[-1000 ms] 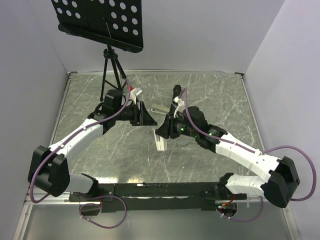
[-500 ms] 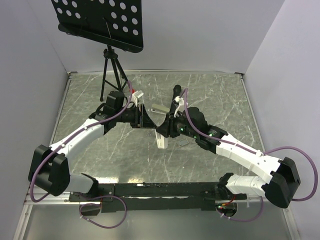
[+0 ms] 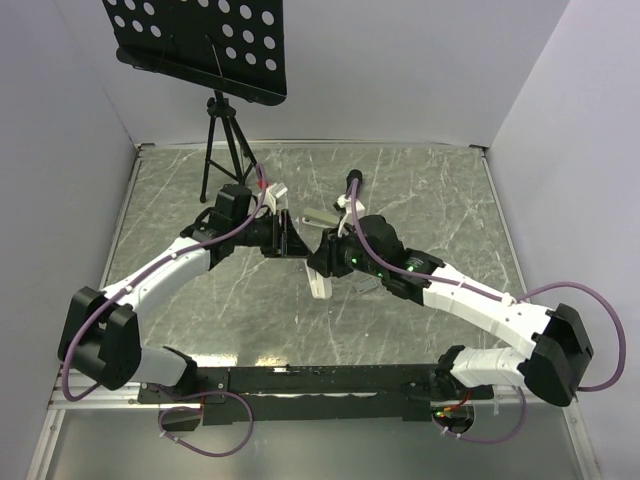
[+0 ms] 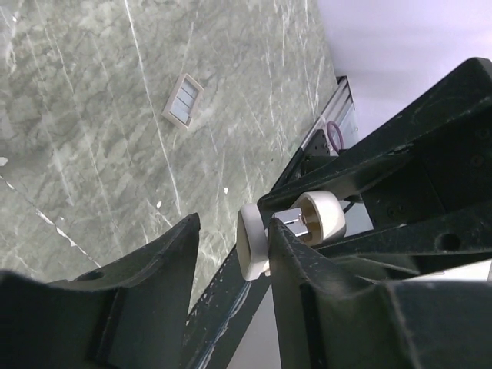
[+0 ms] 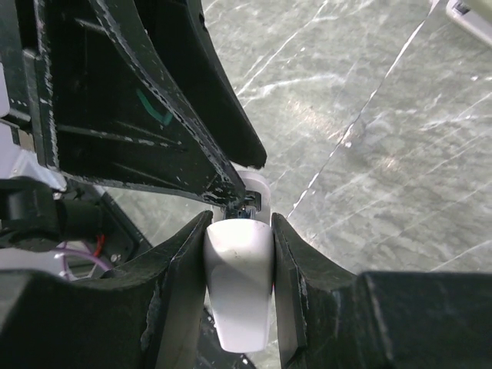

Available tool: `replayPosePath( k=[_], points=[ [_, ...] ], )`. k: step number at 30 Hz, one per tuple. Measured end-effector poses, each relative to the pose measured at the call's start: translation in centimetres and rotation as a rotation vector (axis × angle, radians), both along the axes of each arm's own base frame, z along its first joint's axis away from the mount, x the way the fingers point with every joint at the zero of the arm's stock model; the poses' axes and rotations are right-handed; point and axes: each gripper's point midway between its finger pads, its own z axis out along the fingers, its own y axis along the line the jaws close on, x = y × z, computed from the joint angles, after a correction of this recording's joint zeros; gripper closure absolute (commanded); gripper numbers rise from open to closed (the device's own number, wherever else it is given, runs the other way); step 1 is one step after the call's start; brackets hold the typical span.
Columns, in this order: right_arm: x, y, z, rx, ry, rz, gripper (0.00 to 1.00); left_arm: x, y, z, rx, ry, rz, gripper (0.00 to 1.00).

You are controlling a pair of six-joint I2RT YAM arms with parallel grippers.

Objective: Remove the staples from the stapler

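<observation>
Mid-table: stapler [image 5: 240,286] in right pincer [image 5: 238,229]; left pincer [image 3: 296,238] just left of it; tripod [image 3: 222,140] behind, far-left.

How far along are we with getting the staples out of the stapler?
Done: the right gripper is clamped on the white stapler. In hand: the left gripper, jaws apart, is at the stapler's metal-tipped end and has not pinched it. Left: drawing the staples out. A small ridged block lies on the table; whether it is staples, I cannot tell.
</observation>
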Motion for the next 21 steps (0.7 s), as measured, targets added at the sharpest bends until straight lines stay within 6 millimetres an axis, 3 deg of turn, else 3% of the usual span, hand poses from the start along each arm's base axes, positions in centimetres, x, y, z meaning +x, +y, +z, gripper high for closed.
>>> replayPosePath(
  k=[6, 10, 18, 21],
  points=[
    [0.6, 0.1, -0.8, -0.039, -0.009, -0.030, 1.00, 0.1, -0.1, -1.0, -0.004, 0.027, -0.002, 0.65],
    [0.7, -0.2, -2.1, -0.083, 0.005, -0.043, 0.96, -0.5, -0.8, -1.9, -0.016, 0.078, -0.051, 0.99],
    [0.1, -0.4, -3.0, -0.115, 0.028, -0.026, 0.56, -1.0, -1.2, -2.8, -0.017, 0.122, -0.081, 0.99],
    [-0.1, -0.2, -3.0, -0.112, 0.032, -0.011, 0.51, -1.1, -1.1, -2.9, -0.012, 0.122, -0.084, 0.99]
  ],
)
